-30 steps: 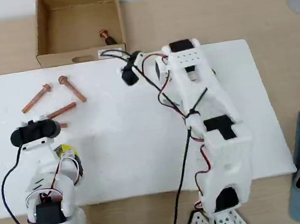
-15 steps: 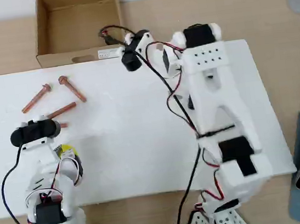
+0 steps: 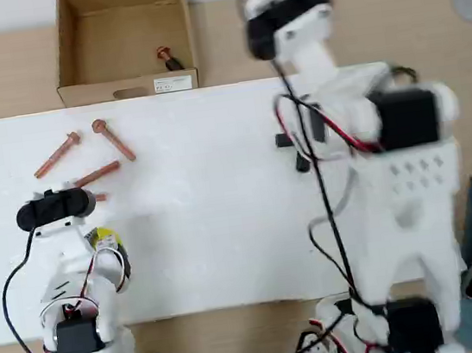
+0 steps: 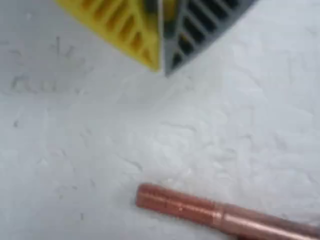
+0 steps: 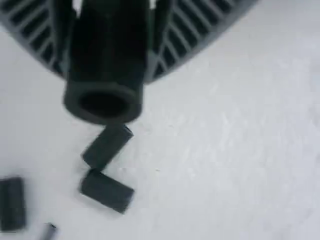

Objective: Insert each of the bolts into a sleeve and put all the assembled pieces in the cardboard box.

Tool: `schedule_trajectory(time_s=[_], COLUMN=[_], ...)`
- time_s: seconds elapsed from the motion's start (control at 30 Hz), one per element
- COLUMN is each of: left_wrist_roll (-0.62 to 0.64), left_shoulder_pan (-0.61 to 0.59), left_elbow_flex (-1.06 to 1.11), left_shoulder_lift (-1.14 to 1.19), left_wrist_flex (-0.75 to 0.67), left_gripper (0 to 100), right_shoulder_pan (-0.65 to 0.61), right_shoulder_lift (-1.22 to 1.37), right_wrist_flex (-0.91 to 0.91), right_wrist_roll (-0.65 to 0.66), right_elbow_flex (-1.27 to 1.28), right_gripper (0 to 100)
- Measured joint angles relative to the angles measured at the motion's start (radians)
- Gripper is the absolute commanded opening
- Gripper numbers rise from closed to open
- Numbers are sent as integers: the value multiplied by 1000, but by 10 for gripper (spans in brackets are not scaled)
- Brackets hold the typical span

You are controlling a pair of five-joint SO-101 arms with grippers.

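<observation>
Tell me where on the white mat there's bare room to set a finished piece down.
Widest bare stretch: the middle of the white mat, between the loose bolts and the black sleeves. Crowded: around the bolts by the left arm, and beside the sleeves under the right arm.

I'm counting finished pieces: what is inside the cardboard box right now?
One copper bolt lies in the cardboard box, by its near right corner. The near wall hides the floor strip just behind it.
</observation>
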Motion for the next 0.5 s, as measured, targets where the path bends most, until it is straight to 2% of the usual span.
schedule_trajectory(time_s=[0.17, 0.33, 0.5], left_wrist_roll=[0, 0, 0], left_shoulder_pan=[0, 8, 8], left_elbow_flex=[-69, -227, -400], left_shoulder_lift=[0, 61, 278], left_wrist_flex=[28, 98, 114], left_gripper=[5, 50, 50], right_shoulder_pan=[89, 170, 236], right_shoulder_lift=[-158, -361, -586], right_wrist_flex=[-25, -94, -192], right_wrist_roll=[-143, -175, -175], right_elbow_flex=[183, 430, 658], right_gripper=[9, 9, 9])
